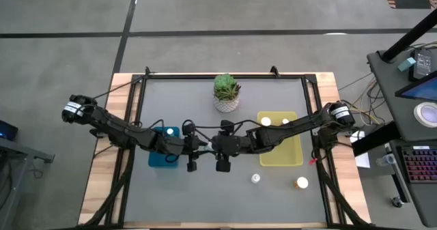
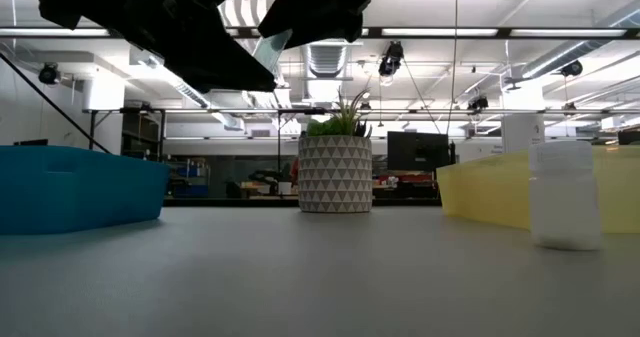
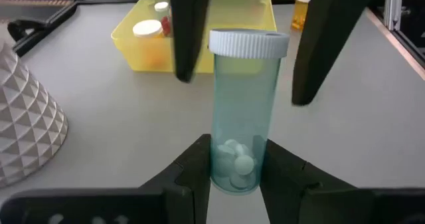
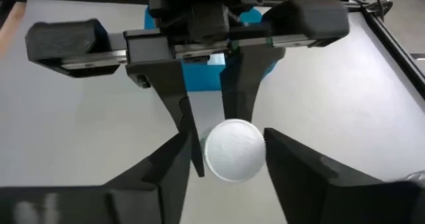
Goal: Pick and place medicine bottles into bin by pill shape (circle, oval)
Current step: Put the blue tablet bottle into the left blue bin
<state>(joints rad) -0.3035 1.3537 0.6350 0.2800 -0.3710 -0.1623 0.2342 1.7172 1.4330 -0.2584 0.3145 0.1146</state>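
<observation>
Left hand (image 3: 236, 174) was clenched on the base of a clear bottle (image 3: 242, 111), holding it upright above the tabletop (image 3: 99, 111). Small round white pills sat at the bottom of it, right between the fingers, and a ribbed white cap topped it off.

Right up against it was the right hand (image 4: 226, 159), nose to nose with the left one over the middle of the tabletop. Its fingers were spread, one on either side of that white cap. One finger looked very close to the cap and the other stood clear of it, so this hand gripped nothing.

Just beside the left hand stood the patterned plant pot (image 3: 26, 117). Behind the left hand, as the right hand faced it, lay the blue bin (image 4: 199, 78).

Farther out, beyond the right hand's fingers, sat the yellow bin (image 3: 133, 51) with a white-capped bottle (image 3: 147, 30) inside and a second cap beside it. Past the bin an amber bottle (image 3: 302, 4) stood on the tabletop, and a small white bottle (image 1: 255, 179) stood apart from it, well clear of both hands.
</observation>
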